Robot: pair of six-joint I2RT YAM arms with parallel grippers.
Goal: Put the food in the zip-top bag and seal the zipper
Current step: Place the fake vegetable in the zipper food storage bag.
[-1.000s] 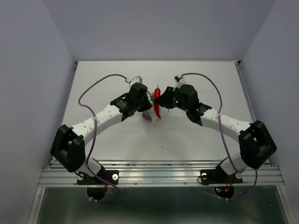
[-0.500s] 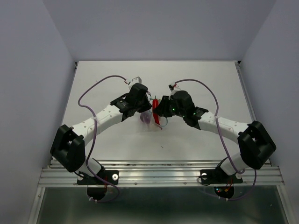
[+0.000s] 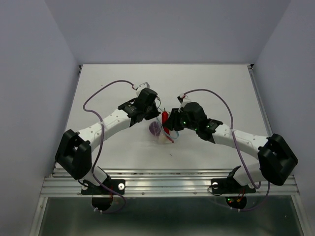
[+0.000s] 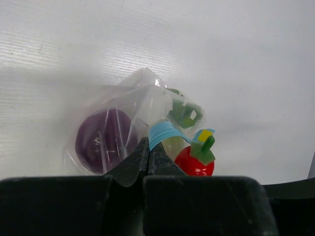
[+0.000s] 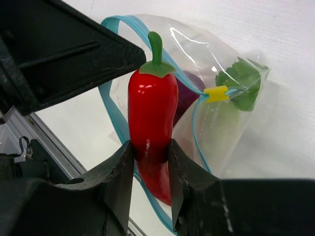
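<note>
Now left gripper (image 4: 148,156) pinched tight on zip-top bag (image 4: 140,96) rim; right gripper (image 5: 150,150) clamps chili pepper (image 5: 151,103) at mouth.

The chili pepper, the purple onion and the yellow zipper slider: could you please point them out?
chili pepper (image 5: 151,113), right wrist view, middle of its red body.
purple onion (image 4: 103,140), left wrist view, its round side.
yellow zipper slider (image 5: 217,93), right wrist view, its centre.

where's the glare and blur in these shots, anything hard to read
Left wrist: white glare streaks the bag, and the left pincer is a dark soft blur up close. Right wrist: chili pepper sharp with small highlights. Top external: even light, but bag contents too small to read.
</note>
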